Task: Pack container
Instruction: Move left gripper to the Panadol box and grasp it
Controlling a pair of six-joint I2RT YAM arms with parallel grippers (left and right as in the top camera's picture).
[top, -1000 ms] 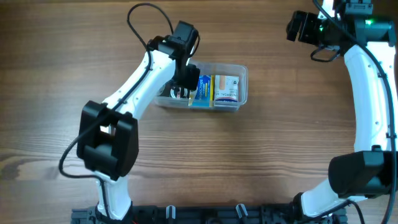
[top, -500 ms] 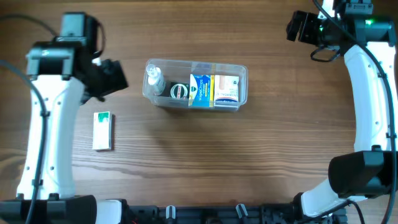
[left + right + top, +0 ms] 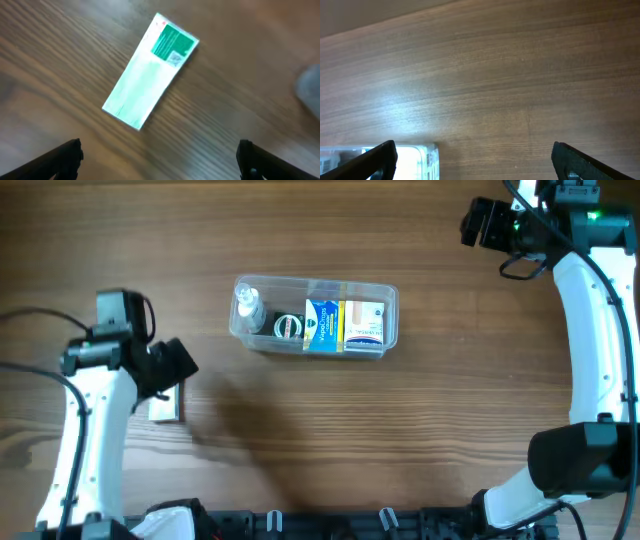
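Green-and-white carton [image 3: 150,80] is the only loose thing I can spot. It's lying flat on the wood table [image 3: 60,60], and the left claw [image 3: 160,165] hangs right over it with fingers spread wide and nothing held. On the wrist cam the carton sits a bit ahead of the fingertips and skewed, its long side running diagonal to the line between the two fingers. So I'd say this is the reach-and-grab step for this one.

To do it well, imo: nudge forward so the carton ends up centred between the fingers. Then twist the wrist until they face the two long edges and close across the narrow width. Grabbing it on the diagonal would likely spin it or pinch a corner. It looks flat and light, so get low enough to catch the sides, not just scrape the top.

The container [image 3: 318,278] is well apart from this claw, off toward the middle of the table. Inside are a small bottle [image 3: 248,305], a dark round tin [image 3: 288,326], a blue box [image 3: 324,326] and a white box [image 3: 364,323]. Space looks tight, so the carton probably has to go in on edge, but that's just a guess.

Right claw [image 3: 477,160] is spread open and empty too, well away from the container. Only a corner of the tub shows by one fingertip.
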